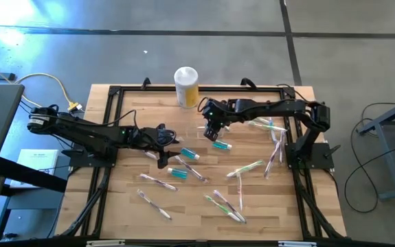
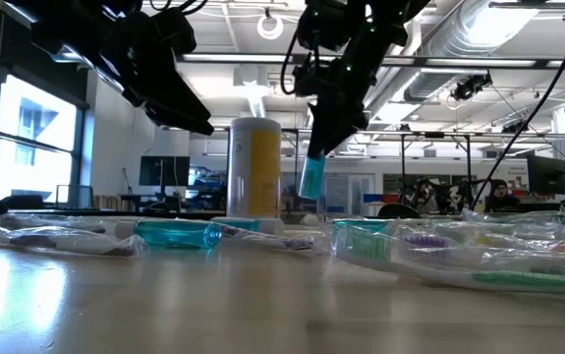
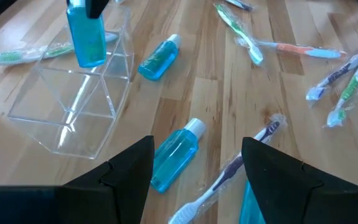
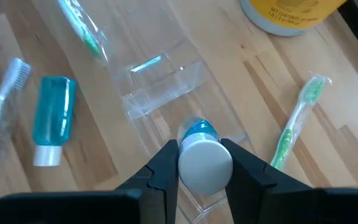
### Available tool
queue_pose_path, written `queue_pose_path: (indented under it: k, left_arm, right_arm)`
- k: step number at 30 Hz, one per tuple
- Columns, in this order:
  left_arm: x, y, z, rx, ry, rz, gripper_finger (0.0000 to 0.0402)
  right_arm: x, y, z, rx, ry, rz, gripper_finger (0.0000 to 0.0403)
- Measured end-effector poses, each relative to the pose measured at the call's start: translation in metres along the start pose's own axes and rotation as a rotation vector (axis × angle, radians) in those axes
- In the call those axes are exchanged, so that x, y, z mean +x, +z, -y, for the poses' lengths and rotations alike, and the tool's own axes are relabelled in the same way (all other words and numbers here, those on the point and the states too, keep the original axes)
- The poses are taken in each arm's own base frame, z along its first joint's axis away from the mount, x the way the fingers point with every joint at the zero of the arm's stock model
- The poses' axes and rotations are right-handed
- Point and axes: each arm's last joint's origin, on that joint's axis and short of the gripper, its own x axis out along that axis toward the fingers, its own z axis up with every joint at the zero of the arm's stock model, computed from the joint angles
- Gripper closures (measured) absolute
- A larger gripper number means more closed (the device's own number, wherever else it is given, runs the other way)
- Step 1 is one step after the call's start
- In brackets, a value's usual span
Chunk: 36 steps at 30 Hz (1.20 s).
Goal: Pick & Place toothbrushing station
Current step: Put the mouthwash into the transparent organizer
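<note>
The toothbrushing station (image 3: 73, 106) is a clear plastic holder resting on its base on the wooden table; it also shows in the right wrist view (image 4: 166, 87). My right gripper (image 1: 213, 129) is above it, shut on a small blue bottle (image 3: 85, 37) with a white cap. My left gripper (image 3: 194, 171) is open and raised over the table's left middle (image 1: 163, 147), touching nothing. Below its fingers another blue bottle (image 3: 175, 152) lies on the table. My right gripper pinches the bottle's white cap (image 4: 205, 165) between its two fingers, which come from above and point down. The bottle hangs below the fingers, cap up and nearly upright (image 2: 312, 175). It is lifted clear of the table, over the clear holder.
A tall yellow canister with a white lid (image 1: 186, 86) stands at the far edge. Blue bottles (image 1: 190, 152) (image 1: 222, 145) and several wrapped toothbrushes (image 1: 245, 168) lie scattered over the table's middle and near side. A black frame (image 1: 108, 110) borders the table.
</note>
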Motion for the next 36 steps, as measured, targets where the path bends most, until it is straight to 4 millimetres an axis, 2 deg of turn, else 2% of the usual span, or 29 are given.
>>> queue_pose_path:
  k: [4,12,18,36]
  left_arm:
    - [0.000,0.000,0.000,0.000,0.000,0.000,0.0164]
    - [0.000,0.000,0.000,0.001,0.000,0.001,0.0164]
    - [0.000,0.000,0.000,0.005,0.000,0.000,0.0164]
    - [0.000,0.000,0.001,0.008,-0.027,-0.005,0.0164]
  right_arm:
    - [0.007,-0.001,-0.006,-0.054,0.002,-0.007,0.0315]
    - [0.021,-0.007,-0.004,-0.122,0.052,-0.084,0.0315]
    - [0.023,-0.006,-0.001,-0.139,0.076,-0.090,0.0315]
    - [0.034,0.001,0.024,0.033,0.046,-0.064,0.0315]
